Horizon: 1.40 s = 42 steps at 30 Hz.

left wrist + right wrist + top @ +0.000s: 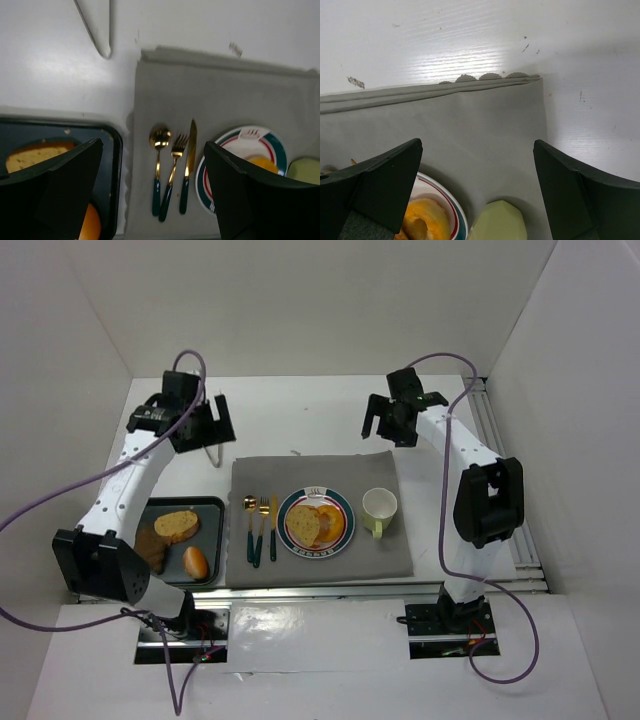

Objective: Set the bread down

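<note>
The bread slice [303,526] lies on the left half of the round plate [345,512]: a pale, porous crumb with a tan crust around it, flat or nearly so. Its right edge touches or overlaps an orange-yellow piece [328,520] that shares the plate; I cannot tell what that piece is. The plate has a white centre and a teal-and-red rim, and it sits near the middle of a grey mat [330,470]. Just left of it lie a spoon [250,530], a fork [261,530] and a knife [273,528] side by side, gold at the top with dark teal handles. Just right of the plate stands a pale green cup [379,510], its handle towards the near edge. Off the mat to the left is a black tray [205,502] holding a second toasted slice [176,525], golden and crusted, with a darker brown piece [150,545] beside it and a small glossy orange roll [196,561] near its front. My left gripper [152,145] hangs well apart from all this, above the bare table behind the tray, fingers spread wide with nothing between them. My right gripper [477,144] hangs over the far right corner of the mat, its fingers likewise wide apart and carrying nothing.
</note>
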Each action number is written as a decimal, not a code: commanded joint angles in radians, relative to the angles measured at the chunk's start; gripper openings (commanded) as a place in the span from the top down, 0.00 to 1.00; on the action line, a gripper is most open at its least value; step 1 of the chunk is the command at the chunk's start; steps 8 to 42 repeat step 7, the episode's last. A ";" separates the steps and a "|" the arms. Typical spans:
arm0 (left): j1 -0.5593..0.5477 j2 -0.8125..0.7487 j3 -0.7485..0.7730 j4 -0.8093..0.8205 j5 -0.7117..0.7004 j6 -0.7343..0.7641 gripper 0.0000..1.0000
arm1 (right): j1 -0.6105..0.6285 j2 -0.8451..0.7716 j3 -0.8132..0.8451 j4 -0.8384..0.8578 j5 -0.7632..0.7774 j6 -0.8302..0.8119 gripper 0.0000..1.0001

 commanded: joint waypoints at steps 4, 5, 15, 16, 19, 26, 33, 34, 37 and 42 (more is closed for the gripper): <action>-0.077 -0.061 -0.156 0.007 0.122 -0.060 0.04 | -0.015 -0.013 0.002 -0.007 0.023 0.020 0.01; -0.100 -0.061 -0.156 0.008 0.122 -0.060 0.04 | -0.015 -0.013 0.002 -0.007 0.023 0.020 0.01; -0.123 -0.022 -0.143 0.008 0.096 -0.069 0.04 | -0.015 -0.013 0.002 -0.007 0.023 0.020 0.01; -0.123 -0.022 -0.143 0.008 0.096 -0.069 0.04 | -0.015 -0.013 0.002 -0.007 0.023 0.020 0.01; -0.123 -0.022 -0.143 0.008 0.096 -0.069 0.04 | -0.015 -0.013 0.002 -0.007 0.023 0.020 0.01; -0.123 -0.022 -0.143 0.008 0.096 -0.069 0.04 | -0.015 -0.013 0.002 -0.007 0.023 0.020 0.01; -0.123 -0.022 -0.143 0.008 0.096 -0.069 0.04 | -0.015 -0.013 0.002 -0.007 0.023 0.020 0.01; -0.123 -0.022 -0.143 0.008 0.096 -0.069 0.04 | -0.015 -0.013 0.002 -0.007 0.023 0.020 0.01; -0.123 -0.022 -0.143 0.008 0.096 -0.069 0.04 | -0.015 -0.013 0.002 -0.007 0.023 0.020 0.01; -0.123 -0.022 -0.143 0.008 0.096 -0.069 0.04 | -0.015 -0.013 0.002 -0.007 0.023 0.020 0.01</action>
